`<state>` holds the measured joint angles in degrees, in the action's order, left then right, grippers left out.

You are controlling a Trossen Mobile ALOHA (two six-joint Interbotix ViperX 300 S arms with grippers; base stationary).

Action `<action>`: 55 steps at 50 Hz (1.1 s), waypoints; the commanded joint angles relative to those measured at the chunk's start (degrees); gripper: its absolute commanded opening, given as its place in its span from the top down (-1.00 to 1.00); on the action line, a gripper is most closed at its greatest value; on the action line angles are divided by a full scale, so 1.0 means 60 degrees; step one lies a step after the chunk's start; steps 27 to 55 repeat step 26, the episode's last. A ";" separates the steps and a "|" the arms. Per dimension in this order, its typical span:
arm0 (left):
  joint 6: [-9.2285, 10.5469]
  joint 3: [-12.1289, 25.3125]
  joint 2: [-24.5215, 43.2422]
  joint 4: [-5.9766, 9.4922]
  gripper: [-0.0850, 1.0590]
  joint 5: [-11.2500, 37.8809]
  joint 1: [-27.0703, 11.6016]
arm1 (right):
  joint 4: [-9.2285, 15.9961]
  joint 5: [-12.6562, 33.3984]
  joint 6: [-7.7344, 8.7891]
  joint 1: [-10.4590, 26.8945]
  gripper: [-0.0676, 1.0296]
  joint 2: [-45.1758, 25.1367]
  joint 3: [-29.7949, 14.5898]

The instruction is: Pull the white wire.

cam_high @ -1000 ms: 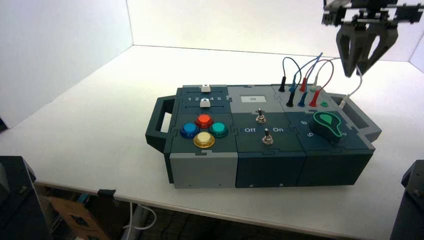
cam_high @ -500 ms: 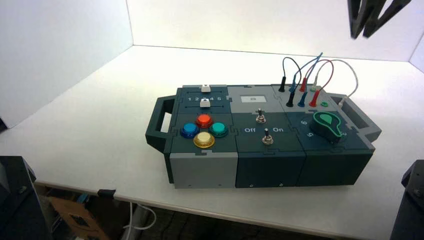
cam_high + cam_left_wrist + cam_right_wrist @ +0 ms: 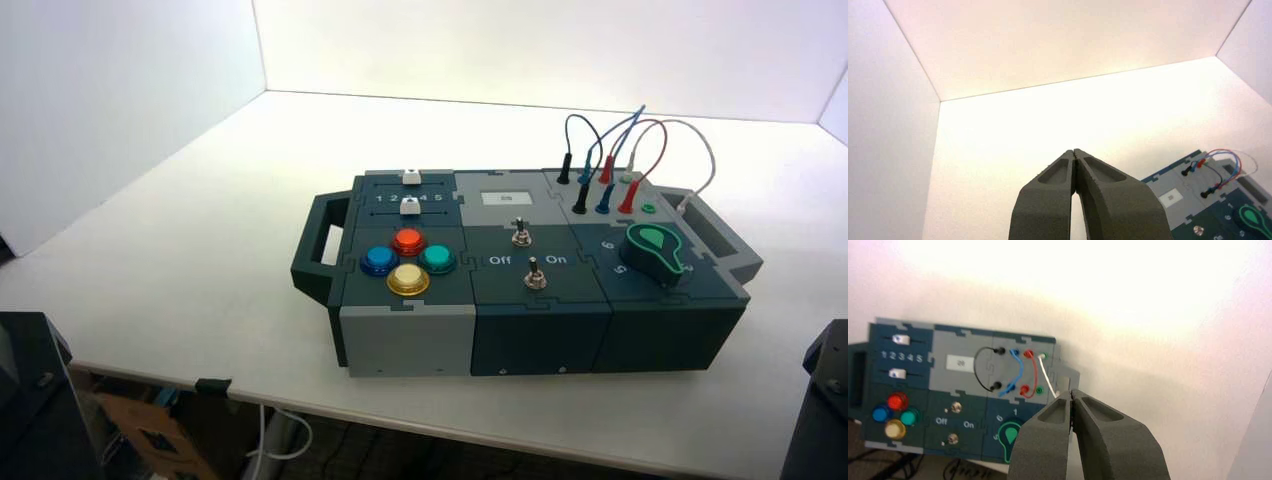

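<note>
**Shows the white wire [image 3: 711, 160] loose at the near end, right gripper [image 3: 1072, 391] pressed together**

Looks down on a pale desk [image 3: 180, 250], with a dark green and grey box [image 3: 540, 340] upon it. Keeps both grippers outside the high view: holds the right gripper above the desk, fingers pressed together, and parks the left gripper [image 3: 1074, 150] above the desk too, likewise pressed together. Carries a green knob [image 3: 654, 252] on the box's near right part. Arches the white wire over the far right corner, with the far pale plug [image 3: 1042, 356] at a green socket and the near pale plug [image 3: 682, 208] lying off the socket panel, by the right handle [image 3: 725, 235]. Has black [image 3: 584, 118], blue [image 3: 616, 125] and red [image 3: 665, 145] wires beside it. Groups four round buttons [image 3: 408, 262] at near left. Sets two toggle switches [image 3: 534, 275] mid-box, and two white sliders [image 3: 410, 206] at far left. Exposes a small green socket [image 3: 649, 209] beside the near red plug.
</note>
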<state>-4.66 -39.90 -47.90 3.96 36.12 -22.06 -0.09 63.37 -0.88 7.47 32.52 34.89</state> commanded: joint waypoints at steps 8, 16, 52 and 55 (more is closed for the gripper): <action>-0.0615 0.0103 0.0205 -0.0059 0.91 -0.0161 0.0015 | 0.0557 -0.1055 0.0015 0.0205 0.91 0.1436 0.0176; -0.0571 0.0205 0.0205 -0.0044 0.91 -0.0161 0.0015 | 0.0703 -0.1187 0.0029 0.0234 0.91 0.1860 0.0190; -0.0586 0.0322 0.0337 -0.0044 0.91 -0.0161 0.0000 | 0.0718 -0.1450 0.0044 0.0234 0.91 0.2124 0.0278; -0.0586 0.0322 0.0337 -0.0044 0.91 -0.0161 0.0000 | 0.0718 -0.1450 0.0044 0.0234 0.91 0.2124 0.0278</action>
